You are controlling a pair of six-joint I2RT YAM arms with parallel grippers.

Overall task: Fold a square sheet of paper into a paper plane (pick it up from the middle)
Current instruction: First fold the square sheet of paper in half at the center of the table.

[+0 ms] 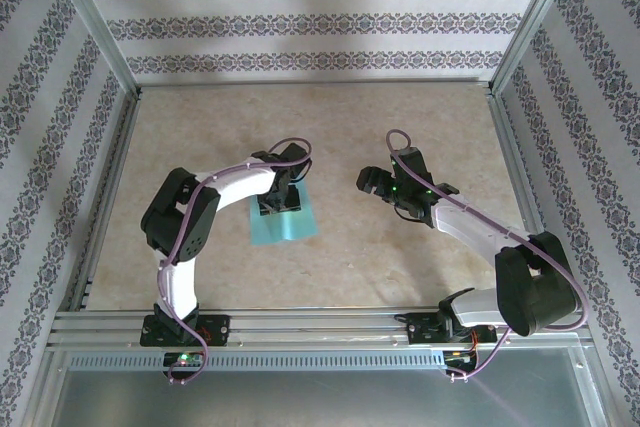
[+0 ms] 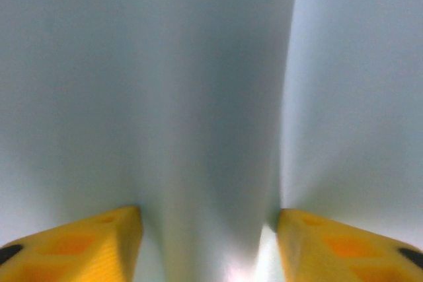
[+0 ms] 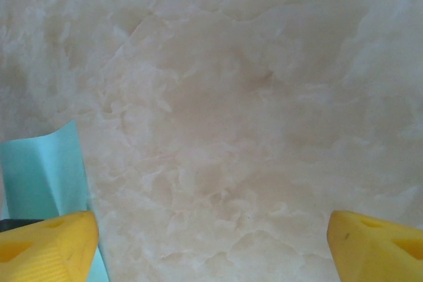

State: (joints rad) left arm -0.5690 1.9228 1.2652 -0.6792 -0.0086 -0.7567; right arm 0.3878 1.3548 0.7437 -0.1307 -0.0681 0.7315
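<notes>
Beige marbled worktop (image 1: 330, 127), enclosed by floral-striped wallpaper walls (image 1: 300, 22); aluminium rails (image 1: 320, 322) along near edge, grey metal panel (image 1: 320, 397) nearer still.

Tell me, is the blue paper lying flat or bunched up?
Bunched up: the paper rises as a rounded ridge between the fingers of the left gripper.

1. Left gripper (image 1: 278, 201) stands on the far half of the paper plane (image 1: 296, 228); a raised ridge of sheet fills the gap between its fingers (image 2: 99, 246).
2. Left arm (image 1: 235, 183) bars the approach from the plane's left.
3. Bare table (image 1: 330, 127) lies open beyond the plane and nearer, up to the rail (image 1: 320, 323).
4. Right of the plane, a free strip of table reaches the right gripper (image 1: 372, 183), jaws wide apart.
</notes>
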